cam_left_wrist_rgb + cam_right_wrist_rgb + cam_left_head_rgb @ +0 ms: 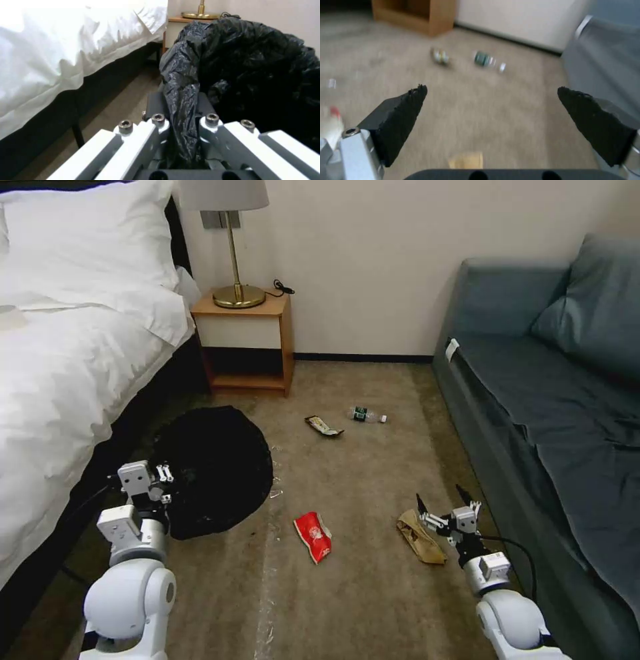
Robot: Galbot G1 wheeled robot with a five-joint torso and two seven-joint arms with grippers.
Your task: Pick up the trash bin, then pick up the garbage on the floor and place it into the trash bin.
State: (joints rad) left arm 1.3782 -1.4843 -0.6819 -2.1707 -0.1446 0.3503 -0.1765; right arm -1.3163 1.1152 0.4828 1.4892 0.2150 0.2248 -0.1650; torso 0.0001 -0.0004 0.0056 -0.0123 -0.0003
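Left wrist view: left claw (181,125) clamped on a fold of the black bag at the rim of the trash bin (253,65), plastic pinched between the pads. Head view: bin at about 9 o'clock, tucked against the bed (67,380); right claw (445,505) spread wide, low over the carpet at about 4 o'clock, just beside the crumpled brown paper bag (421,537). Red snack packet (314,536) near 6 o'clock, dark-and-yellow wrapper (324,426) and small bottle (367,415) toward 12, well apart from both claws.

Best done, probably, by straddling the paper bag across its narrow width and pressing down before closing, since crumpled paper slips easily. Grip on bag plastic alone looks weak; better kept steady and level.

Open carpet in the middle; sofa (533,400) edge close at 3 o'clock, bed frame close at 9, nightstand (245,347) at 11.
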